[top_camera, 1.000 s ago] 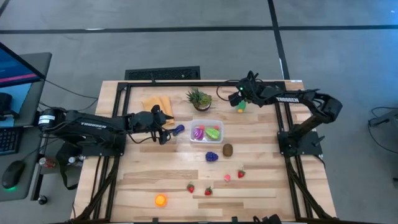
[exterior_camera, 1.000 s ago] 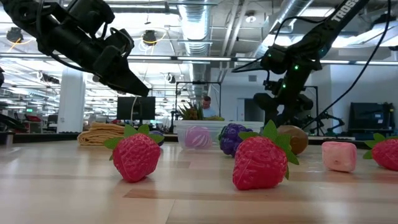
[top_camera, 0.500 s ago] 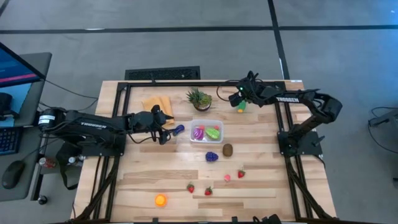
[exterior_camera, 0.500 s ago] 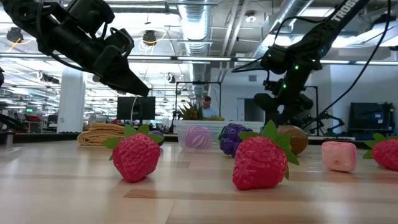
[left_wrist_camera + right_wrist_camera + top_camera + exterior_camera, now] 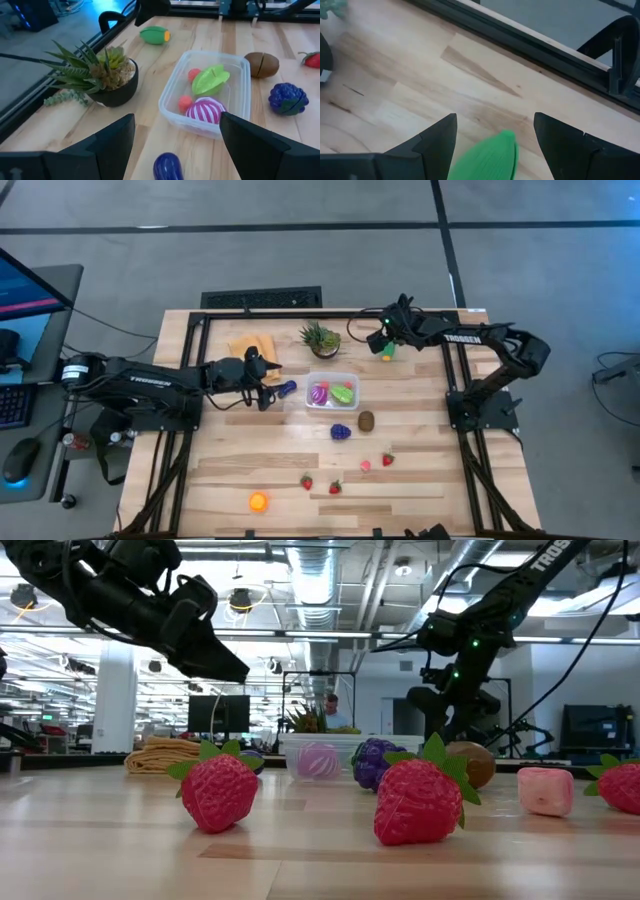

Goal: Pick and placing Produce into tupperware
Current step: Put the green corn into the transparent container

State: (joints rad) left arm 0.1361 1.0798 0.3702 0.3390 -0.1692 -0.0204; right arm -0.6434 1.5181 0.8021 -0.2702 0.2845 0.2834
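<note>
Already inside the tupperware (image 5: 332,392) near mid-table lie striped purple and green produce (image 5: 207,109); a purple eggplant (image 5: 287,388) rests just beside it. Above that eggplant hovers the left gripper (image 5: 266,383), fingers spread; the right gripper (image 5: 385,340) hangs open-fingered over a green vegetable (image 5: 487,156) near the table's far edge.

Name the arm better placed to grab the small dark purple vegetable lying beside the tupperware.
Left. The left gripper hangs open next to the purple vegetable; the right gripper is far off, over the green piece.
</note>
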